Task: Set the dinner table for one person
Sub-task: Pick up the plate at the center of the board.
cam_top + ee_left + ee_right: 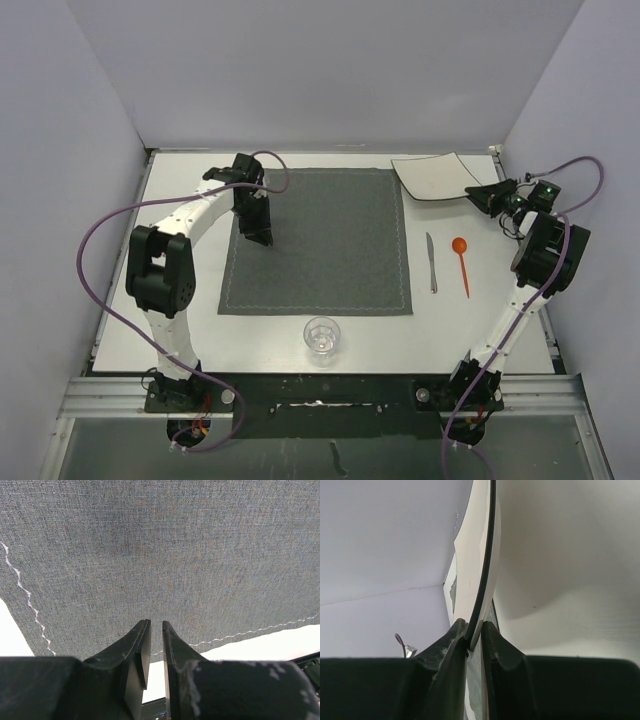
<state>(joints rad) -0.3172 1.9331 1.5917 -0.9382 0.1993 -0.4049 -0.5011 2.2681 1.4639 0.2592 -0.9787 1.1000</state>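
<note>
From overhead, the white bench (400, 340) fills the enclosure floor, with a dark grey placemat (320, 240) lying flat at its middle. A clear glass (322, 335) stands upright between the mat's near edge and the near edge of the bench. A knife (432, 262) and an orange spoon (462, 262) lie side by side, apart, on the right side of the bench, both pointing from far to near.

A square white plate (430, 175) sits in the far right corner of the bench, just by the mat's far right corner. The right fingers (490, 195) meet its right edge. Only the right wrist view shows this grip: the right fingers (450, 645) pinch the plate (475, 555), seen edge-on with a dark line along its rim.

The left fingers (258, 225) hang over the left part of the mat. Overhead does not settle their state. The left wrist view shows the left fingers (135, 650) drawn nearly together with only a slim gap, holding nothing. Below them are the grey weave, its wavy white stitching and strips of bench (10, 635).
</note>
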